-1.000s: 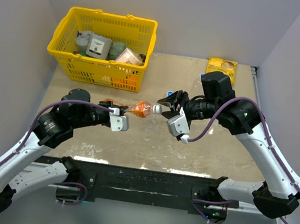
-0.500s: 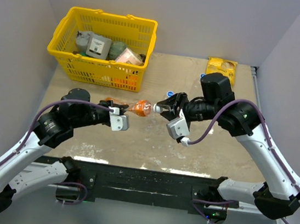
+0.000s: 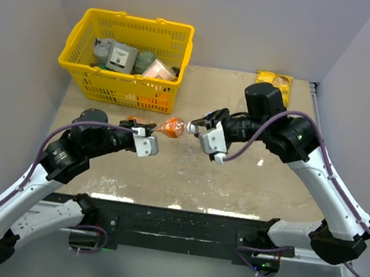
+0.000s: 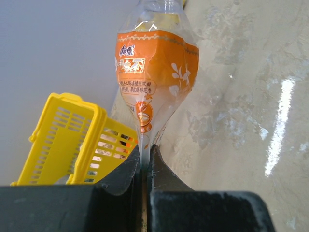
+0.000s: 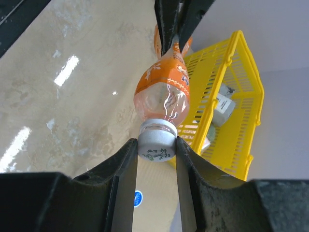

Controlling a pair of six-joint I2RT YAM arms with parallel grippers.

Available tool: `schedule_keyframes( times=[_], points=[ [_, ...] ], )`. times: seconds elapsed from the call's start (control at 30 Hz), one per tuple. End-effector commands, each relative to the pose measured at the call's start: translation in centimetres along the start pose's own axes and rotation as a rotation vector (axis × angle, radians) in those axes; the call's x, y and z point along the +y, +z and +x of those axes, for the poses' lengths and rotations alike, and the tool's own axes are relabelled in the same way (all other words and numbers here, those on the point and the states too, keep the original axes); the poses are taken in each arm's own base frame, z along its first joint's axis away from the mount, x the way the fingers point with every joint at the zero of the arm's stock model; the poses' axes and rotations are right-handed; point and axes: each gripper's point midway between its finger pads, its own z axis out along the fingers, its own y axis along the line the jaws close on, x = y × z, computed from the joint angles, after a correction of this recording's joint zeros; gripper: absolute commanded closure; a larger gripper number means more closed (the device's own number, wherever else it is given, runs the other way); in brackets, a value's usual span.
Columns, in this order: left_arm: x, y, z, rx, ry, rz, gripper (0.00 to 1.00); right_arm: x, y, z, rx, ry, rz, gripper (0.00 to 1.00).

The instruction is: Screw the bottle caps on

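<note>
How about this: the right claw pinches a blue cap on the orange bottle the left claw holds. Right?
The cap is whitish, not blue, as the right wrist view shows. The right gripper pinches it on the orange bottle the left gripper holds.

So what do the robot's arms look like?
The left arm and right arm are white tubes with chunky black joints. A purple cable loops along each. The left gripper and right gripper have black fingers on pale grey mounts.
</note>
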Motion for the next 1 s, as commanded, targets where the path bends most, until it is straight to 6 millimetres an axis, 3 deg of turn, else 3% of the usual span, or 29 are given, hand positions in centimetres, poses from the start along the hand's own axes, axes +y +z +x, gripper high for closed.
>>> schedule_keyframes(
  times=[0.0, 0.13, 0.2, 0.37, 0.53, 0.67, 0.7, 0.77, 0.8, 0.87, 0.97],
  points=[
    [5.8, -0.4, -2.3, -0.073, 0.011, -0.267, 1.00, -1.8, 1.7, -3.3, -0.139, 0.388, 0.033, 1.00],
    [7.7, -1.3, -3.0, -0.097, 0.032, -0.373, 1.00, -2.0, 3.0, -3.4, -0.173, 0.686, 0.043, 1.00],
    [7.7, -1.5, -3.1, -0.103, 0.043, -0.381, 1.00, -2.4, 3.3, -3.7, -0.198, 0.755, 0.049, 1.00],
    [7.3, -1.8, -3.5, -0.134, 0.057, -0.370, 1.00, -3.4, 3.6, -3.9, -0.223, 0.818, 0.077, 1.00],
    [6.9, -2.2, -2.3, -0.087, 0.106, -0.380, 1.00, -3.9, 3.7, -3.9, -0.241, 0.870, 0.071, 1.00],
    [5.4, -2.9, 0.1, -0.016, 0.124, -0.370, 1.00, -8.0, 1.5, -3.7, -0.357, 1.047, 0.161, 1.00],
    [4.2, -2.6, 1.5, 0.018, 0.116, -0.340, 1.00, -10.0, 0.1, -3.0, -0.403, 1.140, 0.223, 1.00],
    [3.3, -3.0, 2.4, 0.036, 0.086, -0.331, 1.00, -11.6, -1.0, -1.9, -0.438, 1.197, 0.267, 0.90],
    [2.4, -2.9, 3.3, 0.050, 0.064, -0.313, 1.00, -12.3, -1.9, -0.9, -0.440, 1.212, 0.304, 0.78],
    [2.4, -3.4, 4.4, 0.079, -0.012, -0.350, 1.00, -12.2, -2.4, -0.5, -0.423, 1.176, 0.322, 0.66],
    [2.5, -3.8, 4.8, 0.072, -0.084, -0.368, 1.00, -10.7, -2.1, -0.2, -0.404, 1.186, 0.308, 0.26]
  ],
)
